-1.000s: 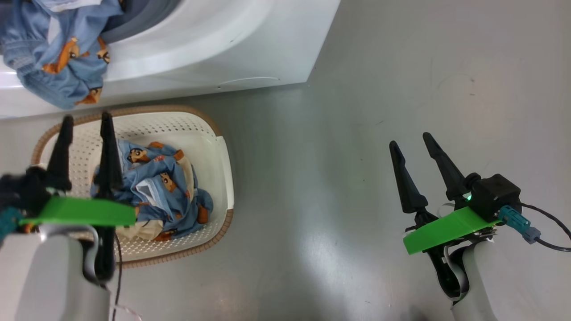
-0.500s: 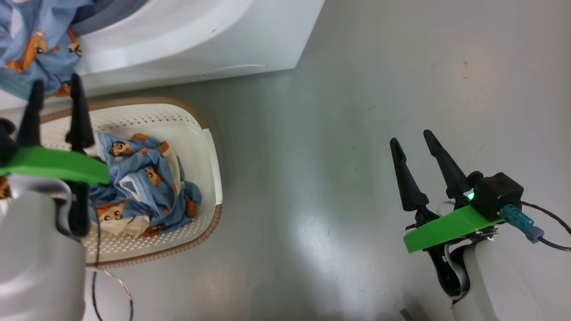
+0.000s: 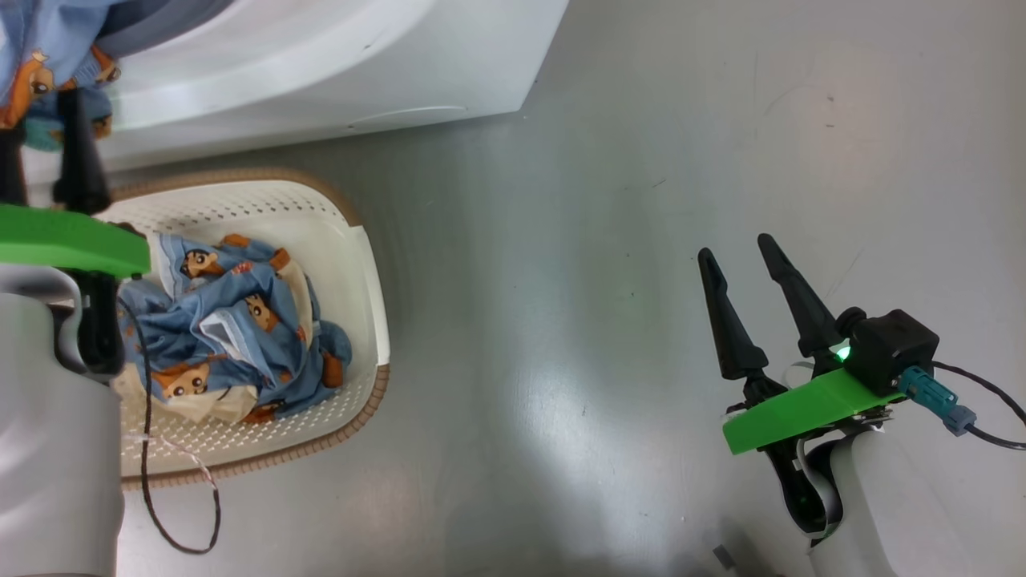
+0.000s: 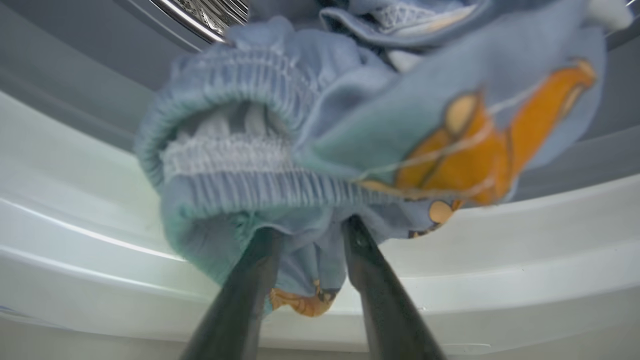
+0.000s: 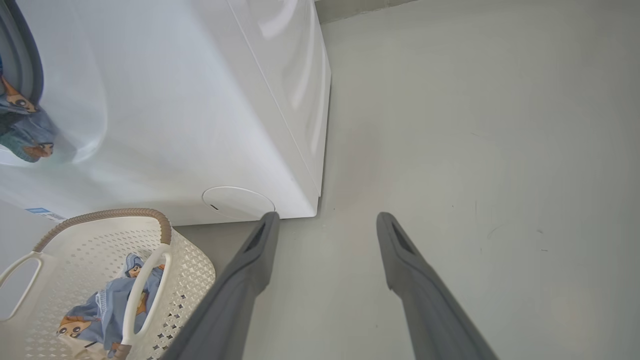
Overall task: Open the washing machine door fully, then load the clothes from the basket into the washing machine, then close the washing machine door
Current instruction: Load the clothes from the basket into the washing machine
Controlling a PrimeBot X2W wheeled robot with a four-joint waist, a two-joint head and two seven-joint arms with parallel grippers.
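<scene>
Left wrist: pincer (spread) straddles clothes.

- Head camera: I look steeply down on the basket and washing machine.
- Left wrist: pressed close against the clothes.
- Right wrist: farther back, sharing basket and washing machine with the head.
</scene>
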